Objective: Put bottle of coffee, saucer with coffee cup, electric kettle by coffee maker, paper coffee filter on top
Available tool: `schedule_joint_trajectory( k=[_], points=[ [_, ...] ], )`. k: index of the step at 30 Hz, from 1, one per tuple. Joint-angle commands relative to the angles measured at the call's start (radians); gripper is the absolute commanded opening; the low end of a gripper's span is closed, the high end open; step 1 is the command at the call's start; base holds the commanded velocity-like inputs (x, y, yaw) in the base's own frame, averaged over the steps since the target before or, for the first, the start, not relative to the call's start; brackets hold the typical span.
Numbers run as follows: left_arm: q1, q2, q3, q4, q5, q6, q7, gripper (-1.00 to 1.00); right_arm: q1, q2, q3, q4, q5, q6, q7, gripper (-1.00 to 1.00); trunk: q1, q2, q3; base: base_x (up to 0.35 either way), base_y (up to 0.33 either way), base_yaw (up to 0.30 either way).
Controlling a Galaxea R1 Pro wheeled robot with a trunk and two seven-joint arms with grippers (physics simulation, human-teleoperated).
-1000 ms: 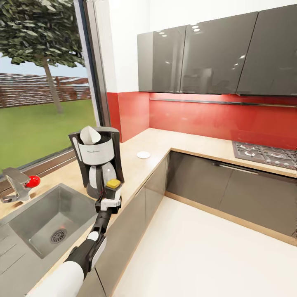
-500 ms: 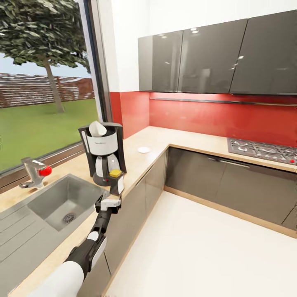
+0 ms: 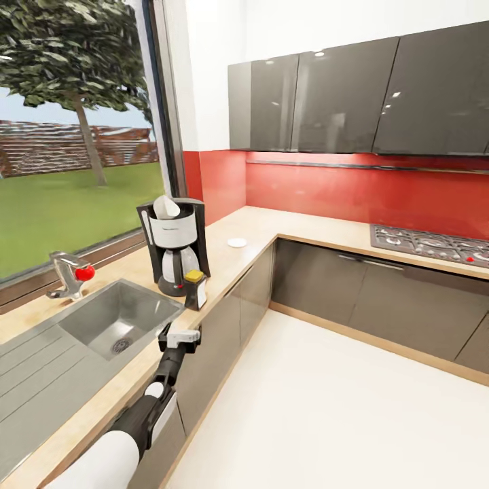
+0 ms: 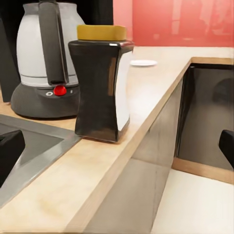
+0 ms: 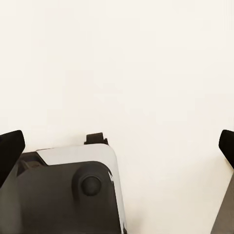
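On the countertop (image 3: 224, 261), head view, items as follows.

Coffee maker (image 3: 173, 244): black and white, standing at 11 o'clock from my left gripper (image 3: 180, 334), just past the far end of the sink (image 3: 119, 318), beside the window (image 3: 68, 156). A white paper coffee filter (image 3: 165, 206) sits in its top. Its glass carafe (image 4: 46, 46) with a red switch below shows in the left wrist view.

Bottle of coffee (image 3: 195, 289): dark body, yellow lid, upright on the counter just beside the coffee maker's base, at its 4 o'clock, near the counter's front edge. In the left wrist view the bottle (image 4: 101, 83) stands free, apart from my fingers.

Saucer (image 3: 236, 242): small, white, lying flat farther along the counter at 1 o'clock from the coffee maker, well apart from it. It is too small to tell whether anything rests on it; it looks bare.

Left gripper: hovering over the counter's front edge at 6 o'clock from the bottle, holding nothing. Its fingers (image 4: 9, 151) sit at the far sides of the wrist view, spread wide.

Right gripper (image 5: 117, 146): fingers likewise spread at both sides of its wrist view, nothing between them, pale floor (image 5: 117, 63) beyond and part of the robot's dark base (image 5: 68, 195) below.

Other fixtures: faucet (image 3: 66, 275) with red knob at 10 o'clock from the sink; gas hob (image 3: 428, 243) on the far counter run; grey wall cabinets (image 3: 353, 95) over a red backsplash (image 3: 353, 193).
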Motion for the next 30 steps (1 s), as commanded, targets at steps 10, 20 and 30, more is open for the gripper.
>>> schedule_joint_trajectory(
  k=[10,20,30],
  points=[
    [0.039,-0.018,-0.007,-0.006,-0.014,-0.026,-0.006,1.0,-0.002,0.0,-0.008,0.001,0.01,-0.004,-0.004,1.0,0.001,-0.002,-0.002,-0.003,0.0,-0.014],
    [0.051,-0.028,-0.011,-0.001,-0.013,-0.05,-0.006,1.0,-0.001,-0.001,-0.009,0.001,0.009,-0.003,-0.004,1.0,0.001,-0.002,-0.002,0.0,0.0,-0.249],
    [0.101,-0.059,-0.013,0.003,-0.012,-0.05,-0.008,1.0,-0.001,0.0,-0.009,0.003,0.009,-0.003,-0.004,1.0,0.001,-0.002,-0.002,0.0,0.0,-0.283]
  ],
)
